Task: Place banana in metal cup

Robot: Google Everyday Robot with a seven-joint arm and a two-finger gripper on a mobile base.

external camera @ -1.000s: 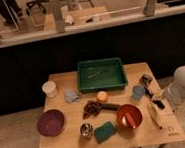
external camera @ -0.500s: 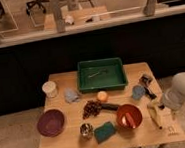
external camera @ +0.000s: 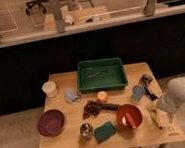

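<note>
The banana (external camera: 155, 116) is a slim pale yellow shape lying on the wooden table (external camera: 68, 141) near its right edge, just right of the red bowl (external camera: 129, 116). The metal cup (external camera: 86, 130) is small and shiny and stands near the front edge, left of a teal sponge (external camera: 105, 131). My gripper (external camera: 162, 112) hangs at the end of the white arm (external camera: 182, 92), which reaches in from the right. It sits right beside or over the banana's right side. The metal cup is far to its left.
A green tray (external camera: 101, 73) stands at the back middle. A white cup (external camera: 49, 89), a grey-blue cloth (external camera: 72, 95), an orange fruit (external camera: 103, 96), dark grapes (external camera: 92, 108), a purple bowl (external camera: 51, 122), a grey-blue cup (external camera: 138, 92) and a dark object (external camera: 147, 80) also stand on the table.
The white arm has moved in from the right edge, leftward and lower, bringing the gripper up to the banana. Nothing on the table has moved.
</note>
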